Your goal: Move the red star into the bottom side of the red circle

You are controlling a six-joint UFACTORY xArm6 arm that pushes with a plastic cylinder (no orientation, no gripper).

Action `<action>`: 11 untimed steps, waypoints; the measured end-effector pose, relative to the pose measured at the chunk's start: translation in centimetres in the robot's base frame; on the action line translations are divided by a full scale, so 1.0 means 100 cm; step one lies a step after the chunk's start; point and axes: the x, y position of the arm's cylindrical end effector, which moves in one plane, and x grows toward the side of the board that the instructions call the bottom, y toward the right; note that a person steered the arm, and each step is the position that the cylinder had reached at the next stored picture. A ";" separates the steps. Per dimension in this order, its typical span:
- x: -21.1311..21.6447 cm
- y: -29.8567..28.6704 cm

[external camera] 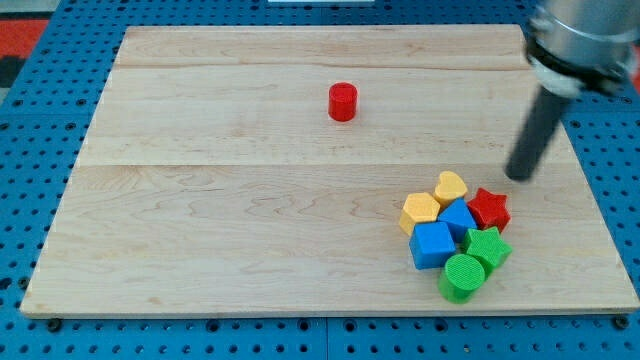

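The red star [489, 208] lies at the right edge of a tight cluster of blocks in the view's lower right. The red circle [342, 101] stands alone near the top middle of the wooden board [200, 200], far up and left of the star. My tip [518, 176] rests on the board just above and to the right of the red star, a small gap away from it. The dark rod rises from the tip toward the view's top right.
The cluster holds a yellow heart [451, 186], a yellow hexagon-like block [420, 211], a blue block [458, 217], a blue cube [432, 244], a green star [487, 246] and a green cylinder [462, 276]. The board sits on a blue pegboard.
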 end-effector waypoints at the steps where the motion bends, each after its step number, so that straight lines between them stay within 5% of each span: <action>1: 0.039 -0.014; 5: -0.048 -0.078; 6: -0.027 -0.001; 8: 0.011 -0.081; 11: -0.113 -0.134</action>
